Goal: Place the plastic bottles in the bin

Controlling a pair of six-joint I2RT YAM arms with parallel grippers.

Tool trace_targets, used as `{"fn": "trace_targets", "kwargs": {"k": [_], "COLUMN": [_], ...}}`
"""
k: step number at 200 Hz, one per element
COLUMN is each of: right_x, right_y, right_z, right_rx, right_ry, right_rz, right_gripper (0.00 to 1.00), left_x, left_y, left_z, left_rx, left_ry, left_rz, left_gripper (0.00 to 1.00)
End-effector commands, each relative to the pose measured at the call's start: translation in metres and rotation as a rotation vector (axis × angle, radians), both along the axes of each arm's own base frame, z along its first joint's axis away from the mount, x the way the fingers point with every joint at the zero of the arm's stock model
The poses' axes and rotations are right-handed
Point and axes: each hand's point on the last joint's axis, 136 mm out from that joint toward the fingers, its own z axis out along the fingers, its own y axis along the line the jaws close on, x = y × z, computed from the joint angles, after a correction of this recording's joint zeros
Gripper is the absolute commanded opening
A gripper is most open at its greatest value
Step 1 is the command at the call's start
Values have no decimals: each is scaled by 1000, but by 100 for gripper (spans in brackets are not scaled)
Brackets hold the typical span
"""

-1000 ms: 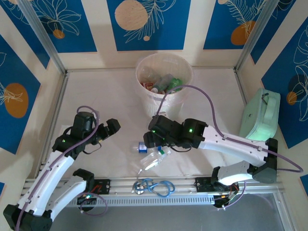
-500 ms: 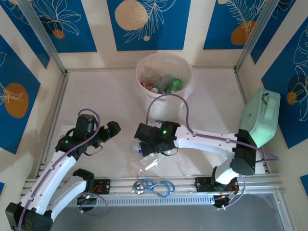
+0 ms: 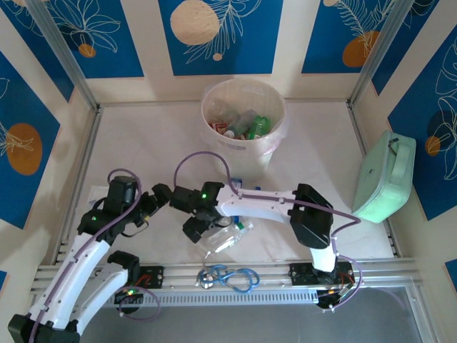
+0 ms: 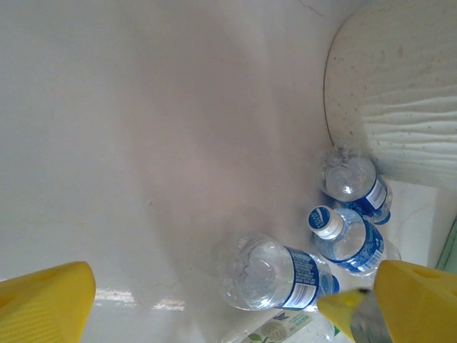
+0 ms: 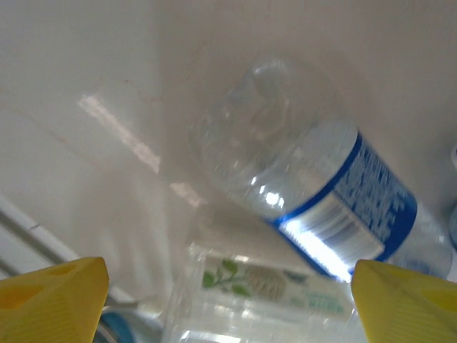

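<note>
Both pairs of jaws stand wide open, and we see nothing gripped in either.

From above, the left jaws hang over the worktop [image 3: 157, 143] toward its near left corner. The right jaws are close by, nearer the middle, just beside a clear bottle [image 3: 227, 237] that lies close to the near edge. The bin [image 3: 275, 136] stands at the middle of the far edge with several bottles [image 3: 246, 123] inside. A mint case [image 3: 385, 179] rests at the right edge.

In the left wrist view, yellow fingertips [image 4: 43, 300] frame three blue-label bottles [image 4: 278, 275] close together on the worktop, the farthest beside the bin's ribbed wall.

In the right wrist view, we see a blue-label bottle [image 5: 307, 193] lying on its side on the worktop between the spread fingertips, touching a leaf-label bottle [image 5: 271, 293] nearer the camera.
</note>
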Motion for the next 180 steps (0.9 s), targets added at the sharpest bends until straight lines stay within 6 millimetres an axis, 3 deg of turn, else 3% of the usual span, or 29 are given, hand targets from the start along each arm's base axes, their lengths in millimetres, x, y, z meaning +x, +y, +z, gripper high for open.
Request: {"fn": "trace_targets", "kwargs": {"k": [1, 61, 158, 180], "right_x": [11, 24, 37, 39], "right_y": [3, 5, 13, 11], "right_z": [-8, -28, -28, -31], "right_rx": [-22, -69, -20, -35], "right_ry": [-3, 5, 39, 36], "right_rz": [93, 154, 166, 158], "right_gripper": [90, 90, 89, 85], "left_x": [-10, -9, -8, -7], "left_y": [13, 11, 8, 8], "left_z": [-14, -23, -29, -29], "left_rx": [23, -9, -30, -33], "left_ry": [55, 62, 65, 63], "left_rz": [63, 69, 63, 63], "left_gripper": [100, 100, 100, 100]}}
